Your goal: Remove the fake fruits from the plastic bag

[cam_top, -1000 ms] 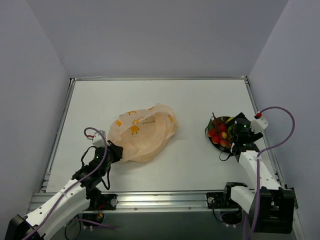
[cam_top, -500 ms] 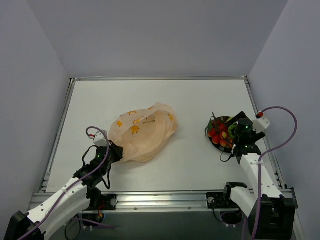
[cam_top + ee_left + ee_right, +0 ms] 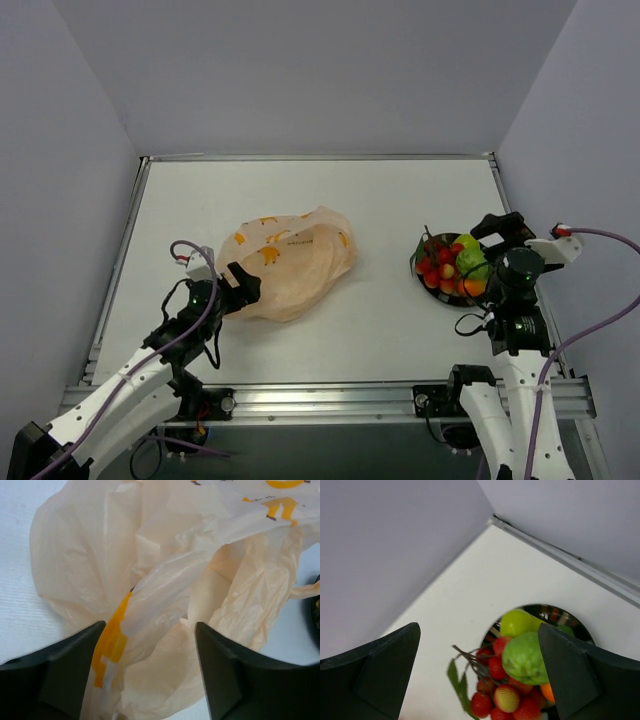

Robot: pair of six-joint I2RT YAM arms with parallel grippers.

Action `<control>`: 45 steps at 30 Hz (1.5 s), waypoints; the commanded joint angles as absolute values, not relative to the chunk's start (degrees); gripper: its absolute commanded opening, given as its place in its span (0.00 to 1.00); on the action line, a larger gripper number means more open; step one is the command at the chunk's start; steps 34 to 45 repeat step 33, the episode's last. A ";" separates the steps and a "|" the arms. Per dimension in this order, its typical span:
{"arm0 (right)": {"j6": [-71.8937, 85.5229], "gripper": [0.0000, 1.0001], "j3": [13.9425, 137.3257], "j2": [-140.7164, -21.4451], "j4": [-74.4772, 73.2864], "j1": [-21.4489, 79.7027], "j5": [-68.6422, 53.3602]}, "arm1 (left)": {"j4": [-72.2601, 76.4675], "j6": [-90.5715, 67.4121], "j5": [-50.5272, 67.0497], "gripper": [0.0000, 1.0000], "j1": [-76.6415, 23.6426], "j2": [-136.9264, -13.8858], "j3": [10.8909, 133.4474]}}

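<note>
Sprawling toward 9 o'clock on the worktop (image 3: 380, 200), the plastic bag (image 3: 292, 262) lies crumpled and low. It is well apart from the fake fruits (image 3: 468, 263), which sit heaped on a dark round plate (image 3: 416, 262) toward 3 o'clock. Bare white surface runs between bag and plate and across the 12 o'clock half, up to the metal rail (image 3: 310, 157) and the grey walls (image 3: 300, 70) that box in three sides. The plate stands near the 3 o'clock rail, with little room beyond it.

The left claw (image 3: 242, 282) is released, its jaws spread at the bag's 7 o'clock edge. In the left wrist view a fold of film bulges between them; whether it touches either one cannot be told. The right claw (image 3: 503, 228) hangs at the plate's 2 o'clock, jaws wide and holding nothing.

The bag carries orange printed marks. Small dark lettering beside one, at 1 o'clock in the left wrist view, is too small to read. The film is cloudy and creased, so what lies inside cannot be made out. In the right wrist view the claw's own finger hides the plate's 4 o'clock rim, and the orange fruit shows only as a sliver.
</note>
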State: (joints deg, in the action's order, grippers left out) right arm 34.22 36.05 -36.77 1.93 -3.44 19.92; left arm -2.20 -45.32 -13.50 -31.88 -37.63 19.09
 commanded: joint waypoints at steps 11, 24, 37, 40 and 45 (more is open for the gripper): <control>36.91 1.00 39.99 -33.67 11.58 -1.58 -8.95 | -25.45 -41.23 -17.13 0.94 -32.26 -31.47 41.91; 45.70 1.00 33.93 -33.40 29.09 2.02 -29.53 | -39.20 -21.53 -25.41 0.94 -32.26 -33.31 66.45; 44.56 1.00 32.69 -36.20 28.74 3.60 -26.11 | -36.48 -22.32 -21.26 0.94 -32.26 -32.78 59.16; 44.56 1.00 32.69 -36.20 28.74 3.60 -26.11 | -36.48 -22.32 -21.26 0.94 -32.26 -32.78 59.16; 44.56 1.00 32.69 -36.20 28.74 3.60 -26.11 | -36.48 -22.32 -21.26 0.94 -32.26 -32.78 59.16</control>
